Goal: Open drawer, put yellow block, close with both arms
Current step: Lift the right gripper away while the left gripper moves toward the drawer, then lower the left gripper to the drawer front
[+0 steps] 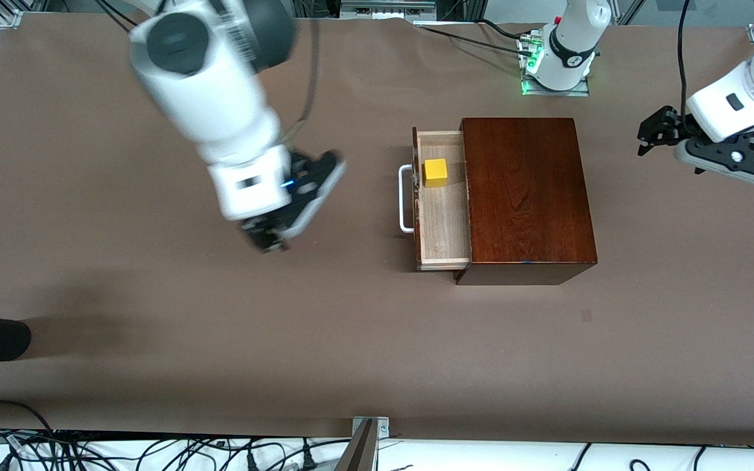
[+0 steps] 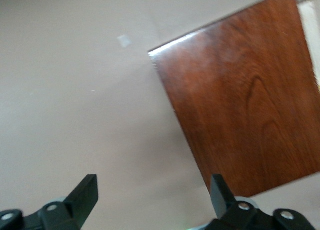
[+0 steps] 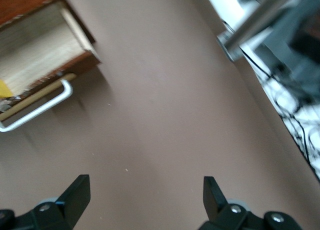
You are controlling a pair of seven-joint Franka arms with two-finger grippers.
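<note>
Table: brown covering, bearing all below.

Box: glossy dark mahogany, mid-table, toward the left arm's end.

Right arm: white, raised over bare table on the handle's side of the box; right gripper empty, fingers wide apart.

Left arm: white, waiting over the table past the box's closed end; left gripper empty, fingers spread wide.

Drawer: pale wood tray, pulled out of the box toward the right arm's end.

Handle: white bar on the drawer front.

Block: yellow cube, inside the drawer, in the end farther from the front camera.
</note>
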